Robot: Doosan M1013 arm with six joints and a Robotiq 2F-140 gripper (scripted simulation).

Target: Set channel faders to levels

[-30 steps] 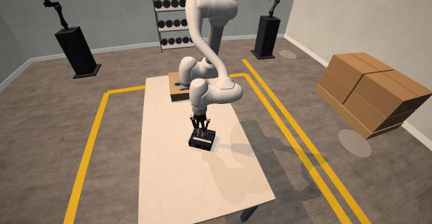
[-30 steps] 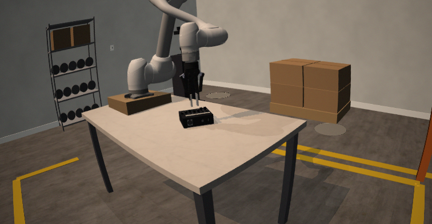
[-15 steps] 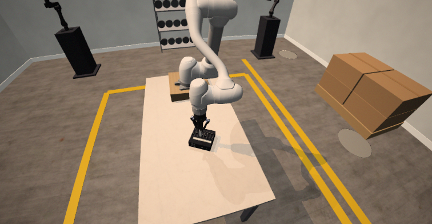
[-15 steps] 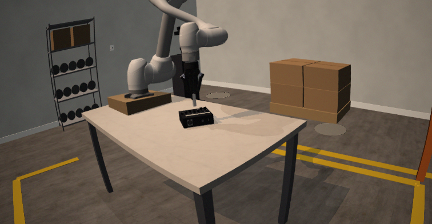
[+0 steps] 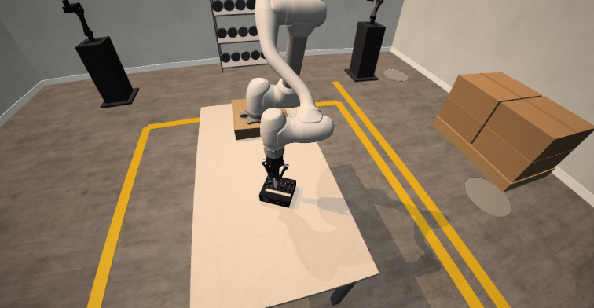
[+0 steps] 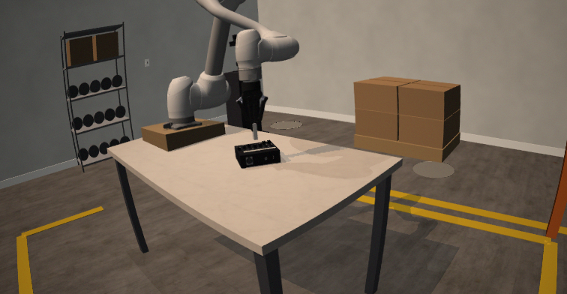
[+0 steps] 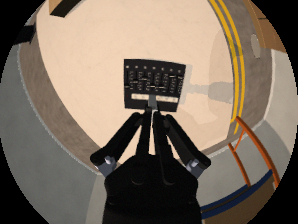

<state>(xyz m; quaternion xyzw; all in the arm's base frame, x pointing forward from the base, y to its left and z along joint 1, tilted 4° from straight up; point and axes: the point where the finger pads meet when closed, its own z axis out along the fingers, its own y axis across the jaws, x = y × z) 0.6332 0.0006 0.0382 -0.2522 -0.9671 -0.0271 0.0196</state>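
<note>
- while the white arm [image 5: 291,77] reaches down from its wooden base block [image 6: 158,139] at the far end of the bench [image 5: 232,243], the gripper [image 5: 273,180] hangs straight over the lighting desk [image 5: 277,196], fingers pressed together with nothing between them.
- the fingertips [image 6: 254,132] stand just above the desk's top panel near its rear edge in the exterior view; whether they touch a fader cannot be told.
- the lighting desk [image 6: 256,154] stands on the bench [image 6: 246,204] about midway along it, its front face turned away from the arm's base.
- in the wrist view the closed fingers meet over the pale tape strip [image 7: 154,98] on the lighting desk [image 7: 154,83]; fader caps and written levels are too small to read.
</note>
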